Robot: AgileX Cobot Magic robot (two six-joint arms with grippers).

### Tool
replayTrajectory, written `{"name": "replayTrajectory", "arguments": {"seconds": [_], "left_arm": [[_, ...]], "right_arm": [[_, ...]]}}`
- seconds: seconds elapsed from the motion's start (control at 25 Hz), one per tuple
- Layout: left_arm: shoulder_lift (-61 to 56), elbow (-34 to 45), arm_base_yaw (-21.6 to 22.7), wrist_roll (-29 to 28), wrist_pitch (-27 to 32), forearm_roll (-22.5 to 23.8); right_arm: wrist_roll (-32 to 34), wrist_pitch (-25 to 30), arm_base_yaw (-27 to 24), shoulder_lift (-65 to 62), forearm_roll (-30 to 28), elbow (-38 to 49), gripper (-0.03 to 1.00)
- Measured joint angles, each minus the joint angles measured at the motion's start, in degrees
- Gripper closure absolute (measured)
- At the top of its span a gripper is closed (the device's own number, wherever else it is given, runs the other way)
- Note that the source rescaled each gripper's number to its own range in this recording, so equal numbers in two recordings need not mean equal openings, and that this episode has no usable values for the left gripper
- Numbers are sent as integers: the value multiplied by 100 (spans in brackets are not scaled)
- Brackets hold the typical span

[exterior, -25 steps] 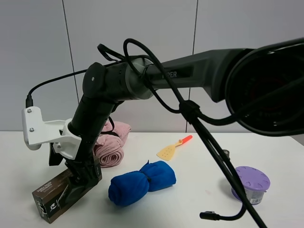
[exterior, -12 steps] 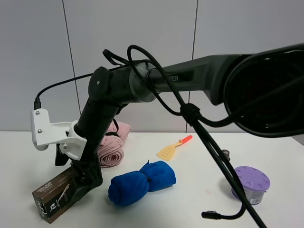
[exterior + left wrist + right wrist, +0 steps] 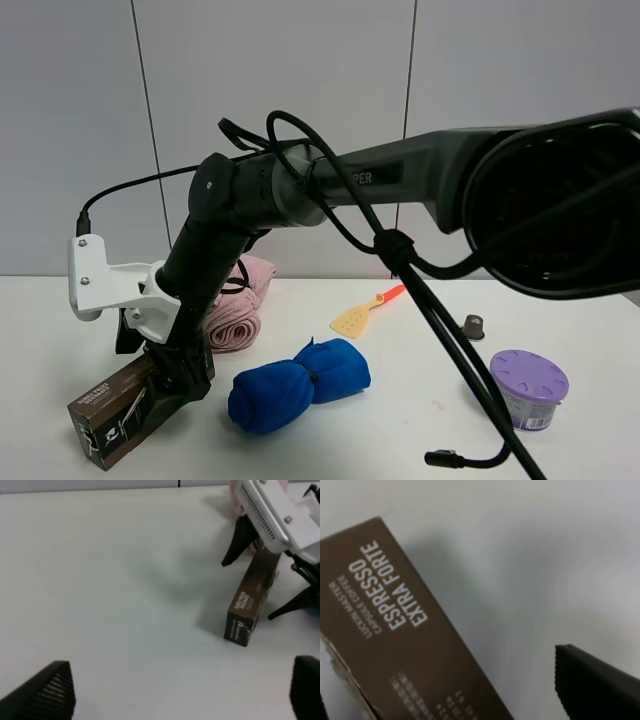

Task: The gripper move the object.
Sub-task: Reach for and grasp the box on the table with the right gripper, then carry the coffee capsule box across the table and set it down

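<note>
The object, a long brown box (image 3: 112, 412) with dark sides and white print, lies on the white table at the front left. It also shows in the left wrist view (image 3: 252, 597) and in the right wrist view (image 3: 395, 645). My right gripper (image 3: 172, 376) reaches across from the right and stands over the box's far end. Its jaws are spread on either side of the box (image 3: 248, 590). One fingertip (image 3: 600, 680) is clear of the box, with bare table between them. My left gripper (image 3: 177, 700) is open and empty, well short of the box.
A blue towel roll (image 3: 298, 384) lies just right of the box. A pink towel (image 3: 235, 305) lies behind it. A yellow spatula (image 3: 365, 312), a small brown capsule (image 3: 473, 326) and a purple tub (image 3: 528, 388) are to the right. A black cable (image 3: 450, 458) hangs to the table.
My right arm has shifted slightly right and its wrist has lowered a little. The box has stayed in place.
</note>
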Motion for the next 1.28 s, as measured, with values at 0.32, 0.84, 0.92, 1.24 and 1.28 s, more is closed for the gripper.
{"name": "replayTrajectory", "arguments": {"seconds": [0.32, 0.84, 0.92, 1.24, 1.28], "left_arm": [[0, 0, 0, 0, 0, 0], [0, 0, 0, 0, 0, 0], [0, 0, 0, 0, 0, 0], [0, 0, 0, 0, 0, 0], [0, 0, 0, 0, 0, 0]], "right_arm": [[0, 5, -5, 140, 5, 0, 21], [390, -8, -11, 129, 174, -26, 96], [470, -8, -11, 103, 359, -33, 96], [2844, 3, -11, -775, 553, -954, 96], [3486, -14, -11, -910, 461, -1121, 96]]}}
